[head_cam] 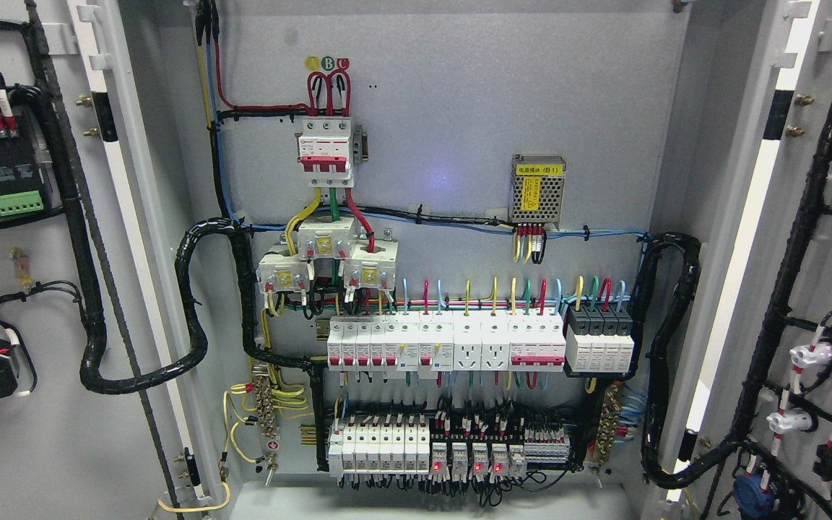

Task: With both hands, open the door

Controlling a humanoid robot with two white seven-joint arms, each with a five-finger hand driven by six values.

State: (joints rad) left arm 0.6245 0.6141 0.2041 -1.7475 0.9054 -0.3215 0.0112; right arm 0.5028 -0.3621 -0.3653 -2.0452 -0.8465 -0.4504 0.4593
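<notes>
- Nearest the camera: inner face of the left door (33, 289) at the left edge, swung wide, carrying a black module with a green terminal strip (20, 204) and a fat black cable loom (91, 303) running down it.
- Opposite, at the right edge: inner face of the right door (831, 289), likewise swung wide, strung with black wiring and small white lamp backs (806, 355).
- Between them, the cabinet interior (445, 144) laid bare: red main breaker (325, 153) up top, a row of white breakers (445, 345) across the middle, relays with red lights (468, 462) near the bottom edge.
- No robot hand in view, left or right; finger state and hold impossible to tell.
- Judged from both leaves standing clear of the opening: task essentially complete, or close to it.
- Handling, as a judgement: sheet-steel doors, stiff, fairly heavy, weighted further by mounted gear; smooth painted surface, likely slippery to fingertips.
- Looms bridging hinge side to cabinet likely to stiffen near full swing; no forcing past that.
- Best purchase: the free vertical edge of each leaf or an outer handle, not visible here; never wires or components on the inner faces.
</notes>
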